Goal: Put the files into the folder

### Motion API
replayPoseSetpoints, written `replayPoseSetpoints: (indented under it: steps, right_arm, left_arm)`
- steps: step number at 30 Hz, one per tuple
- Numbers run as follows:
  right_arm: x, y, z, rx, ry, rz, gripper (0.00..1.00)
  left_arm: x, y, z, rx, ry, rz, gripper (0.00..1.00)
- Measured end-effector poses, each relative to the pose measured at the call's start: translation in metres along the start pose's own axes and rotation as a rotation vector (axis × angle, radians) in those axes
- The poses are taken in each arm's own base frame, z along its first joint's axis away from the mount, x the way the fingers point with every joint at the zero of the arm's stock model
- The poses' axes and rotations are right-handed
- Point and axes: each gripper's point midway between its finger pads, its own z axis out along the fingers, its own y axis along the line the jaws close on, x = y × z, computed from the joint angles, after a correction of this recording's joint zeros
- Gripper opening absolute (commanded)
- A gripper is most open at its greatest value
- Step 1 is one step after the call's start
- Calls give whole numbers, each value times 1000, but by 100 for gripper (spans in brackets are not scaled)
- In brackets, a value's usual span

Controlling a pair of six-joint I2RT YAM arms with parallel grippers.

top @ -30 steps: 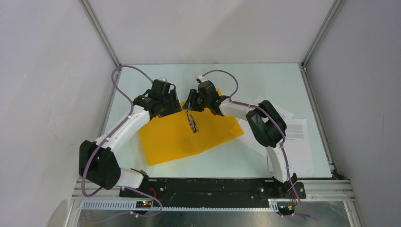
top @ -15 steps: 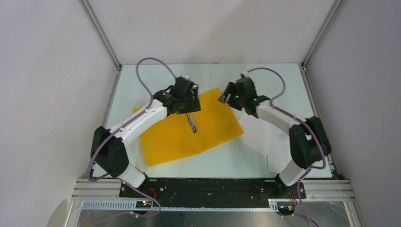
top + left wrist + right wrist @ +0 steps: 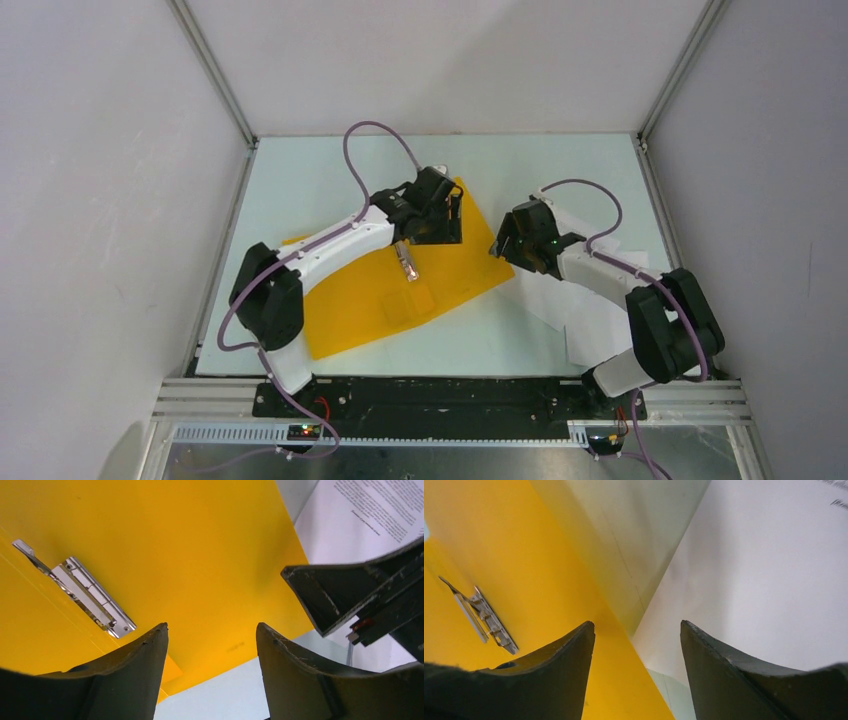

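The orange-yellow folder (image 3: pixel 360 300) lies open on the table, its metal clip (image 3: pixel 407 262) near the spine. My left gripper (image 3: pixel 452 222) hovers open and empty over the folder's right page (image 3: pixel 200 555), with the clip (image 3: pixel 92 597) to its left. My right gripper (image 3: pixel 503 245) is open and empty at the folder's right edge, straddling the folder (image 3: pixel 524 555) and the white files (image 3: pixel 764 570). The files (image 3: pixel 565 315) lie spread on the table at the right, partly under my right arm. Printed text shows on a sheet (image 3: pixel 360 510).
White enclosure walls with metal posts surround the pale table (image 3: pixel 540 165). The black base rail (image 3: pixel 450 395) runs along the near edge. Purple cables loop above both wrists. My right gripper's black fingers (image 3: pixel 360 595) show close by in the left wrist view.
My left gripper has moved right across the folder to its right page. My right gripper has pulled back from above the clip to the folder's right edge, by the files.
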Motion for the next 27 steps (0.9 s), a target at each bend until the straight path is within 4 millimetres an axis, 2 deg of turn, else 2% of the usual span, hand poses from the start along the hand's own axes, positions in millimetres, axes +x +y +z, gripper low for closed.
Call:
replayPoseSetpoints:
  steps: [4,8,12,17,22,27]
  right_arm:
    - [18,9,1,2,13,-45,50]
    - [37,22,-3,-1,14,-83,48]
    - [59,38,-8,-16,26,-97,48]
    - [92,58,-14,-48,61,-107,59]
    - [124,74,-18,-85,110,-125,66]
    - [124,70,-20,-67,112,-118,75]
  left_arm:
    - [1,16,4,-28,8,-20,70]
    - [6,38,6,-67,26,-43,70]
    - [3,51,2,-83,20,-63,70]
    - [-8,58,-6,-81,-6,-83,71]
    - [-8,58,-7,-72,-1,-81,71]
    - [-7,54,-7,-51,10,-78,71]
